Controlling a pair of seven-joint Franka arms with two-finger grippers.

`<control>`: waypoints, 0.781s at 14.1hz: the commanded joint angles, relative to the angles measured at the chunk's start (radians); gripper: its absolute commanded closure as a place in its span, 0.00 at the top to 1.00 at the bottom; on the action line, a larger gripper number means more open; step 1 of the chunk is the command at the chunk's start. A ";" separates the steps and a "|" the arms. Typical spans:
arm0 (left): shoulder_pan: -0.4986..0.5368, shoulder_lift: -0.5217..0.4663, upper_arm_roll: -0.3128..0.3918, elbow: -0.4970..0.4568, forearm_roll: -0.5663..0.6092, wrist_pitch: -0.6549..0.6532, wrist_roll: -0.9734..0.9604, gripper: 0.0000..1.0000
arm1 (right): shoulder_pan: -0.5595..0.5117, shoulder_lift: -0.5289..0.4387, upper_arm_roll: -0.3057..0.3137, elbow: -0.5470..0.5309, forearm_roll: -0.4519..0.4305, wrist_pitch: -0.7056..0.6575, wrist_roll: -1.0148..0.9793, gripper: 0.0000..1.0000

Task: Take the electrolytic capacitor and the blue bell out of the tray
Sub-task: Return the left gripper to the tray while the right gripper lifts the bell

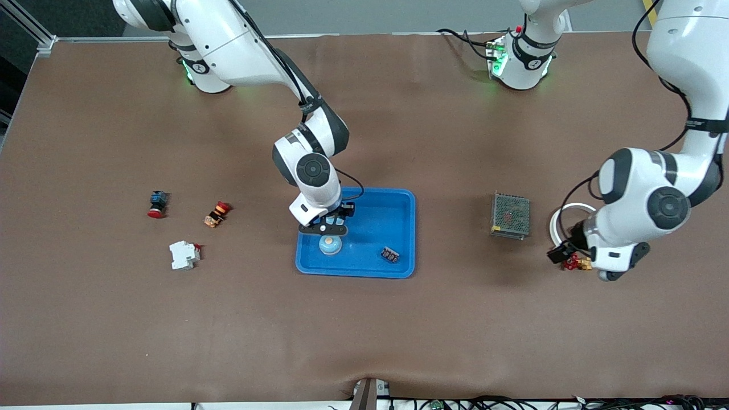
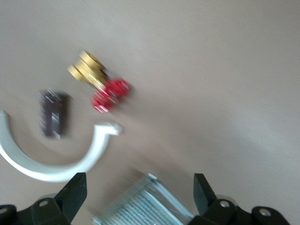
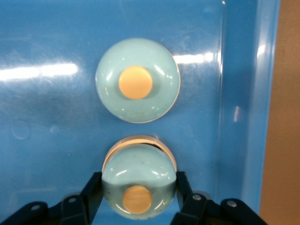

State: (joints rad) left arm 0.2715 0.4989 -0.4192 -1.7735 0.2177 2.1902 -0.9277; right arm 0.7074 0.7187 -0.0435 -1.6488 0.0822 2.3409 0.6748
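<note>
The pale blue bell with a tan button sits at the blue tray's right-arm end. My right gripper is low in the tray, its fingers closed on the bell's sides. A matching round shape shows on the glossy tray floor; I cannot tell whether it is a reflection. A small dark part, seemingly the capacitor, lies in the tray toward the left arm's end. My left gripper hangs open and empty over the table beside a white ring.
A metal mesh box stands between the tray and the left gripper. A gold and red connector and a small dark block lie by the ring. Two red-capped switches and a white breaker lie at the right arm's end.
</note>
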 commanded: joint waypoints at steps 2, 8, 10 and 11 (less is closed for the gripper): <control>-0.151 0.053 -0.004 0.096 0.012 -0.027 -0.339 1.00 | -0.005 -0.007 -0.004 0.043 0.002 -0.063 -0.055 0.33; -0.372 0.203 0.003 0.291 0.019 -0.012 -0.695 1.00 | -0.114 -0.197 -0.007 0.026 0.010 -0.345 -0.297 0.33; -0.420 0.225 0.007 0.315 0.017 0.020 -0.700 1.00 | -0.172 -0.264 -0.007 0.018 0.010 -0.447 -0.403 0.33; -0.431 0.231 0.007 0.315 0.017 0.051 -0.704 1.00 | -0.201 -0.300 -0.009 0.002 0.008 -0.478 -0.469 0.33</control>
State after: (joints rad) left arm -0.1318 0.6976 -0.4215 -1.5073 0.2177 2.2156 -1.6150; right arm 0.5651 0.5083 -0.0652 -1.5878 0.0825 1.9124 0.3110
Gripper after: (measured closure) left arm 0.000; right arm 0.326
